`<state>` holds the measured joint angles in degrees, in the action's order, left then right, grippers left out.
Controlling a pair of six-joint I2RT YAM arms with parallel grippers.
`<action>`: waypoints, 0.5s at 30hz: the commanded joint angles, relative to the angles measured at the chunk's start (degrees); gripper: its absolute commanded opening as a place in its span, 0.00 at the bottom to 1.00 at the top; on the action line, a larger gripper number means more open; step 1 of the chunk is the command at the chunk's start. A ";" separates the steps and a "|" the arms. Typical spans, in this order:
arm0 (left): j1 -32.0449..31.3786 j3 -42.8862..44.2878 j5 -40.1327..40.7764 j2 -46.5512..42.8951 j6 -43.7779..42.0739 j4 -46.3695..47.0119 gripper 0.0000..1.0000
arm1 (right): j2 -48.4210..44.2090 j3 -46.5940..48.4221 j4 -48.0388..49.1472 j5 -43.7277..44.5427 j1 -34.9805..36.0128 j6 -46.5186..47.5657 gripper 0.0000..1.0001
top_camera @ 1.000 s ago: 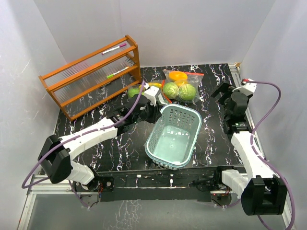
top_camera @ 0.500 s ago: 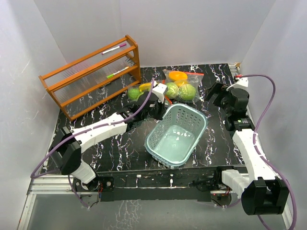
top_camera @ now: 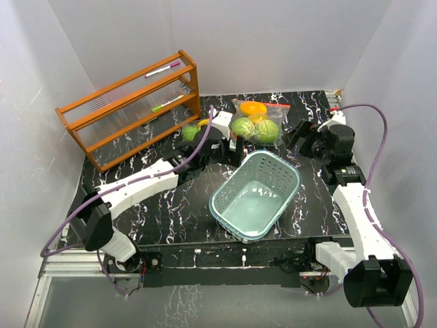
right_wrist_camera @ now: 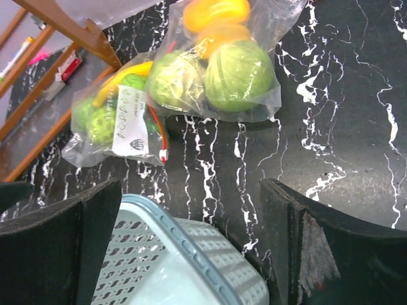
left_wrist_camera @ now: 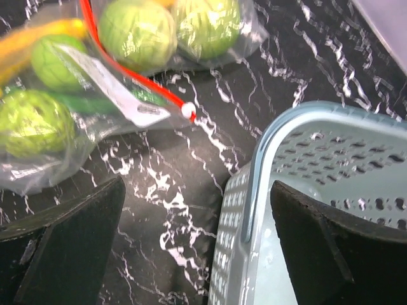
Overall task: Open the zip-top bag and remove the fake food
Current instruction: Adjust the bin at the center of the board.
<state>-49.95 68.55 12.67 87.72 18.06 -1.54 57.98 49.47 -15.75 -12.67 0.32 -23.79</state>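
Pale-teal slotted plastic basket (top_camera: 256, 198) has slid right; left fingers (left_wrist_camera: 70, 248) now wide open, empty, nr clear zip-top bag (right_wrist_camera: 130, 124) w/ toy plastic produce (right_wrist_camera: 238, 75). Right fingers (right_wrist_camera: 57, 248) open too, empty.

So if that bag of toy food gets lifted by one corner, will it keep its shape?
Probably not: the bag is thin, wrinkled plastic, so it would likely sag. The green balls inside look loose and may roll toward the low end.

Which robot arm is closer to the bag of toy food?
Left. The left gripper, jaws open, hangs right at the near edge of the bag. The right gripper, also open, sits off to the bag's right side, with a gap between them.
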 commanded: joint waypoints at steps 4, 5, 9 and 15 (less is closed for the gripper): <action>1.26 6.48 -0.78 -1.67 -3.13 -1.49 0.95 | -8.84 4.33 -11.73 10.10 -0.05 -9.60 0.59; 1.28 6.57 -1.55 -1.44 -3.73 -1.50 0.89 | -9.78 4.58 -14.42 11.64 -0.05 -10.86 0.56; 1.46 9.08 -9.89 0.35 -5.61 -3.59 0.72 | -12.90 3.99 -20.28 8.14 -0.05 -12.25 0.59; -1.10 10.76 -21.21 4.73 -10.94 -8.04 0.57 | -16.74 -2.52 -21.42 4.43 -0.05 -14.15 0.70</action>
<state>-48.84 77.82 -0.21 90.32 11.44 -4.97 43.51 50.22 -34.98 -6.76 0.30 -35.64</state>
